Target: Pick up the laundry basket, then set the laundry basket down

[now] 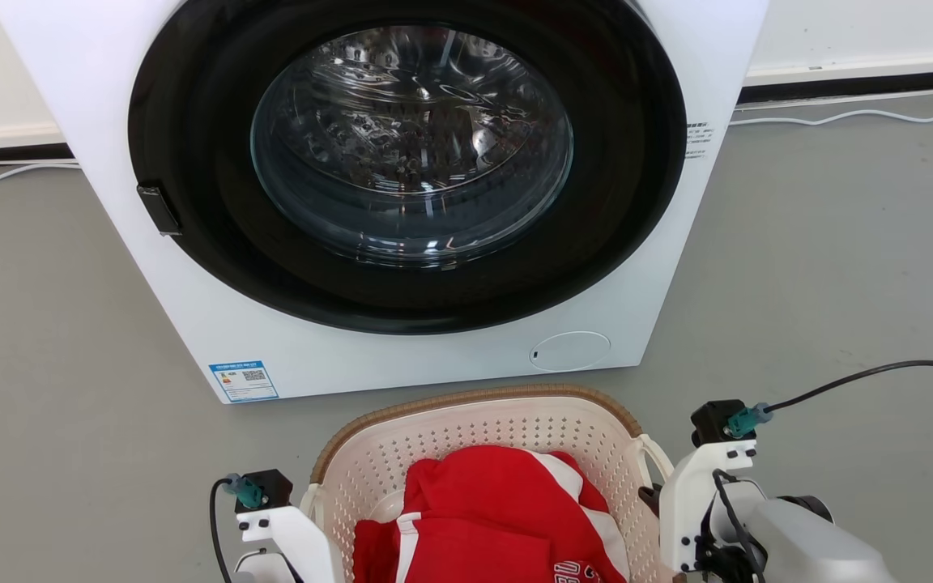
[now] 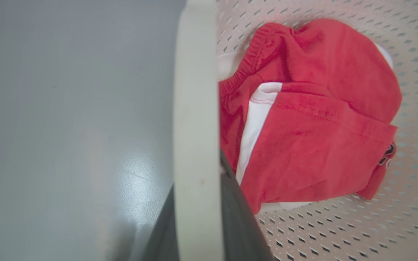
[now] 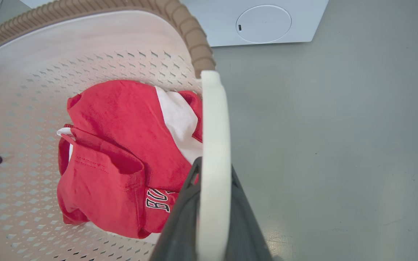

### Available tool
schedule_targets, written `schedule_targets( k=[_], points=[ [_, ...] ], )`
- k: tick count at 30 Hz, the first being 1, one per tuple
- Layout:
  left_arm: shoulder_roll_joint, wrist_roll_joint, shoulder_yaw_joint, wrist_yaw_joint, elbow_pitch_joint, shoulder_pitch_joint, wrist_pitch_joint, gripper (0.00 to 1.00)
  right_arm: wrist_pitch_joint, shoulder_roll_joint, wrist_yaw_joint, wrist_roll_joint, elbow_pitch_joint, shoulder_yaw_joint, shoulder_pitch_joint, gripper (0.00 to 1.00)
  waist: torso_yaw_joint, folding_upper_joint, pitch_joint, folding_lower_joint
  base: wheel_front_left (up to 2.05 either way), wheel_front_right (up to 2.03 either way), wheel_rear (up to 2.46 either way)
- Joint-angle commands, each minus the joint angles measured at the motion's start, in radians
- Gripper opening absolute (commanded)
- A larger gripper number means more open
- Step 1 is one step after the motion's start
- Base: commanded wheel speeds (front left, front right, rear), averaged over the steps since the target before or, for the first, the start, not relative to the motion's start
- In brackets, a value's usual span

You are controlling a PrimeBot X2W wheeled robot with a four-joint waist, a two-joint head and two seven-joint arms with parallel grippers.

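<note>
The laundry basket (image 1: 475, 398), cream-white and perforated with a tan woven rim, sits low in the head view in front of the washing machine. A red and white garment (image 1: 491, 510) lies inside it. My left gripper (image 2: 198, 203) is shut on the basket's left loop handle (image 2: 194, 108), with a dark finger on each side of the white band. My right gripper (image 3: 214, 174) is shut on the right loop handle (image 3: 214, 119) in the same way. Whether the basket rests on the floor I cannot tell.
A white front-loading washing machine (image 1: 402, 356) with its round glass door shut stands just beyond the basket. Grey floor (image 1: 823, 283) spreads to both sides. White cables run along the back wall, and a black cable arcs from my right wrist.
</note>
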Motion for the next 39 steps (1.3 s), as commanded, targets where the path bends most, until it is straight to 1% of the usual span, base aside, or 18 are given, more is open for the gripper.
schedule_targets(
  k=[1, 26, 33, 39],
  points=[
    [0.028, -0.007, 0.015, -0.007, -0.012, -0.016, -0.007, 0.0, -0.003, -0.011, 0.008, 0.009, -0.013, 0.013, -0.007, 0.0, 0.0, -0.0001, 0.001, 0.0, 0.0, 0.0, 0.0],
    [0.035, -0.05, -0.025, -0.007, -0.009, -0.047, -0.03, 0.0, -0.045, -0.017, 0.008, 0.091, -0.006, 0.1, -0.046, 0.0, -0.003, -0.0001, 0.047, 0.0, 0.0, 0.0, 0.0],
    [0.042, -0.053, -0.035, -0.007, -0.008, -0.067, -0.066, 0.0, -0.095, -0.015, 0.008, 0.103, 0.0, 0.116, -0.059, 0.0, -0.003, -0.0001, 0.088, 0.0, 0.0, 0.0, 0.0],
    [0.052, -0.049, -0.043, -0.007, -0.007, -0.1, -0.118, 0.0, -0.16, -0.013, 0.008, 0.107, 0.006, 0.124, -0.083, 0.0, 0.002, -0.0001, 0.158, 0.0, 0.0, 0.0, 0.0]
  ],
)
